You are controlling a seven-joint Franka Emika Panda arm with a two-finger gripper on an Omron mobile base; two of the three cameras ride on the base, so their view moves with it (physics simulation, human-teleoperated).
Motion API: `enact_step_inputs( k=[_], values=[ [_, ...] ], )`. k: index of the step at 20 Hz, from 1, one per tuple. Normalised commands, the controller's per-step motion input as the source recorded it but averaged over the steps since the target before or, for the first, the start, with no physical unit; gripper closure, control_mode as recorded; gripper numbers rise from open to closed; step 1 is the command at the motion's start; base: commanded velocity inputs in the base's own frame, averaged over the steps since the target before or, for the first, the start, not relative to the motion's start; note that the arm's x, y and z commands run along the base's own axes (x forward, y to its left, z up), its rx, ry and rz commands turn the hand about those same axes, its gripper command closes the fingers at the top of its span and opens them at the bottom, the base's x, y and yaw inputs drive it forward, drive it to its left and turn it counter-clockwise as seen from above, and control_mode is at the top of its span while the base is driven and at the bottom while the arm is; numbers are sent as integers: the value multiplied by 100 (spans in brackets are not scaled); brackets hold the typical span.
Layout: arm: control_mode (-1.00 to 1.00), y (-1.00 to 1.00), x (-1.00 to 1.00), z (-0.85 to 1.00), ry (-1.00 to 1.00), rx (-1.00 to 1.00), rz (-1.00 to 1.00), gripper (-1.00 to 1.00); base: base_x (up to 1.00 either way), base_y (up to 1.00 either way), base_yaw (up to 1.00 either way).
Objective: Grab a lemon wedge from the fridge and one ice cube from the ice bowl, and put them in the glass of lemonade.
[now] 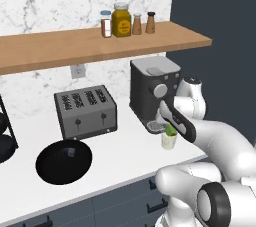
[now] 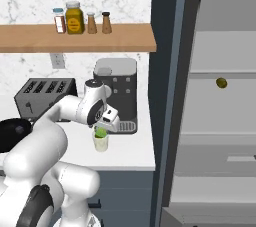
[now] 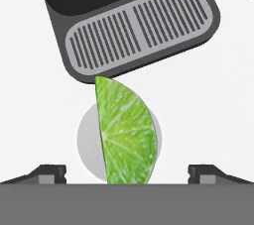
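The lemon wedge (image 3: 126,130) stands point-up in the mouth of the glass of lemonade (image 3: 85,140), and its green tip (image 1: 171,131) pokes above the rim. The glass (image 1: 168,143) (image 2: 101,144) sits on the white counter in front of the coffee machine. My gripper (image 3: 127,172) hangs just above it, open, with the fingertips (image 3: 49,172) wide on either side and clear of the wedge. From the sides, the gripper (image 2: 103,124) is straight over the glass. The black ice bowl (image 1: 64,161) lies to the left; the ice cube is hidden. The fridge (image 2: 215,96) stands open at right.
A grey toaster (image 1: 86,111) and the coffee machine (image 1: 152,91) stand at the back of the counter. A wooden shelf (image 1: 75,46) with several jars hangs above. A black rack (image 1: 5,136) is at the far left. A small olive fruit (image 2: 221,82) lies on a fridge shelf.
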Motion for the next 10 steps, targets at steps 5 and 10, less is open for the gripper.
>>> enact_step_inputs(
  k=[5,10],
  values=[
    [-100,0,-13,6,0,0,0,-100,0,0,0],
    [-100,-1,-32,20,-3,2,0,-100,0,0,0]
  ],
)
